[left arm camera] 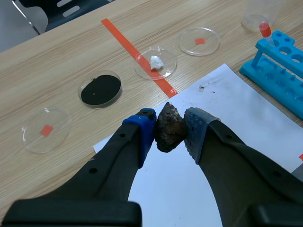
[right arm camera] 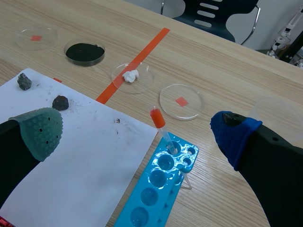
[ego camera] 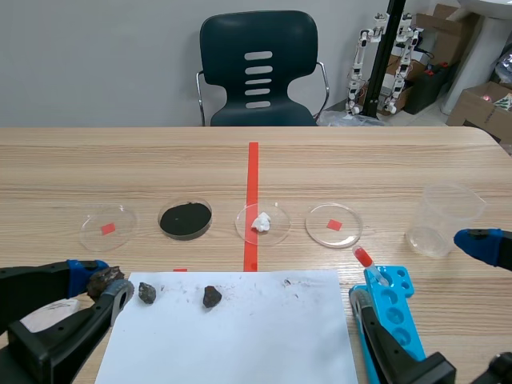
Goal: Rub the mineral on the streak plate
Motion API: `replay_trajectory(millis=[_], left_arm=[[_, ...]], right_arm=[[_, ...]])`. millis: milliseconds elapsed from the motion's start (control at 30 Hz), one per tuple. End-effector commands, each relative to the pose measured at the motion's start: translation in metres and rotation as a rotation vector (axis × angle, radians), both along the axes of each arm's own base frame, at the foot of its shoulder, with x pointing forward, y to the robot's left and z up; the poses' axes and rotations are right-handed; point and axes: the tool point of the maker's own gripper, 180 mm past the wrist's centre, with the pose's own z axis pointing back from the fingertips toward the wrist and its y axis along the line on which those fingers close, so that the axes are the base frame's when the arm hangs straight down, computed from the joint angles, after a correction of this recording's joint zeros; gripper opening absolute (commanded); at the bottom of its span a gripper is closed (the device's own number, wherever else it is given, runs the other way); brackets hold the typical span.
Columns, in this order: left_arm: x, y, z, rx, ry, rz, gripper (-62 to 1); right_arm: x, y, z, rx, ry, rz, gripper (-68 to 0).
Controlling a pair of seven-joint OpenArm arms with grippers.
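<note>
One dark rock [left arm camera: 169,136] sits pinched in our left gripper [left arm camera: 170,128] beside the white sheet [ego camera: 240,336]. We judge the rubbing barely begun, given faint smudges [ego camera: 292,282]. Our right gripper [right arm camera: 137,135] hangs spread.

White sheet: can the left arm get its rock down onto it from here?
Probably yes. The left gripper, shut on the rock, hangs at the edge of the white sheet; bare paper lies just ahead, and the two small stones sit aside.
</note>
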Motion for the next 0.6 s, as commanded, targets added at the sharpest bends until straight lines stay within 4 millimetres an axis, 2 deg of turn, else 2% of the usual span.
replay_trajectory(millis=[0, 567], left_arm=[[0.0032, -0.0042, 0.0114, -0.029, -0.033, 0.003, -53.5], [0.0017, -0.0023, 0.0036, -0.005, 0.004, 0.008, -53.5]], right_arm=[[0.0033, 0.0008, 0.0061, 0.009, -0.026, 0.006, 0.4], [0.0033, 0.0008, 0.0061, 0.009, -0.026, 0.006, 0.4]])
